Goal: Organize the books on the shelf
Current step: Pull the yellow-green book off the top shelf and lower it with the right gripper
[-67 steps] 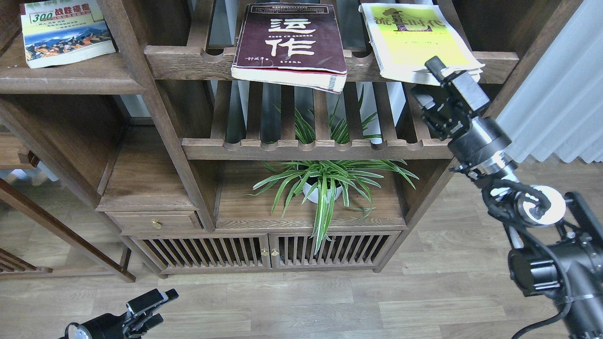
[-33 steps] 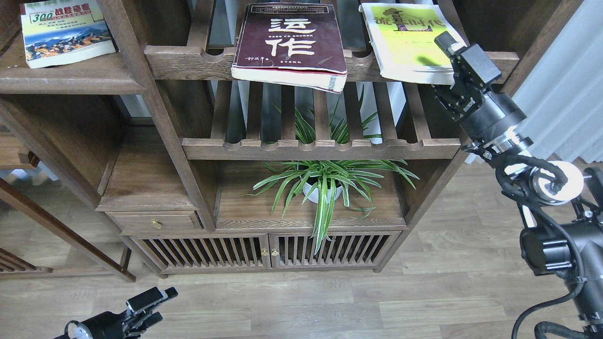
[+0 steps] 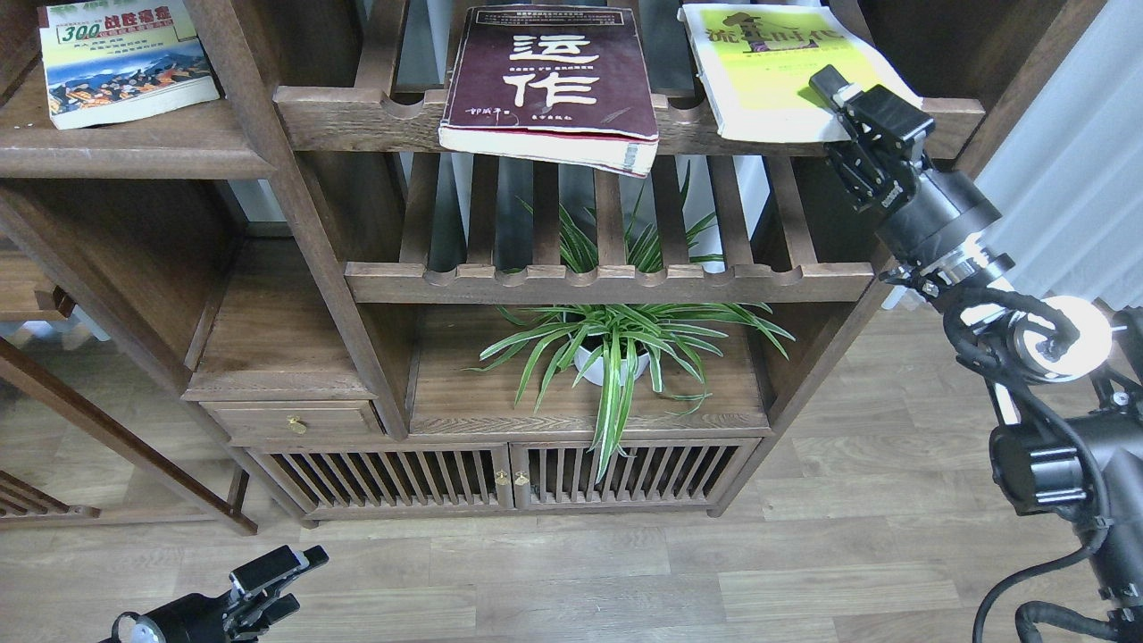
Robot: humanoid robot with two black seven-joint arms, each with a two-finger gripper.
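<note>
While the right gripper (image 3: 839,112) reaches up at the lower right corner of the yellow book (image 3: 772,71), one finger (image 3: 830,85) lies on top of the cover; the other is hidden below the edge, so the corner seems to sit between the jaws, though I cannot tell whether they actually clamp it. That book lies flat on the top slatted rack (image 3: 375,116), its near edge jutting past the notched rail just left of the gripper. Further left of the gripper, on the same rack, lies the maroon book (image 3: 549,80), its front overhanging the rail and sagging a little. Far to the left, on the solid-board shelf (image 3: 134,147), lies the green book (image 3: 120,58), cover up. Below and left of the gripper, a second slatted rack (image 3: 607,281) spans the unit, and under it a potted plant (image 3: 616,353) stands on a flat board.

The left gripper (image 3: 281,576) hangs low over the wooden floor (image 3: 625,580), well apart from the shelving, its fingers slightly parted and holding nothing.
</note>
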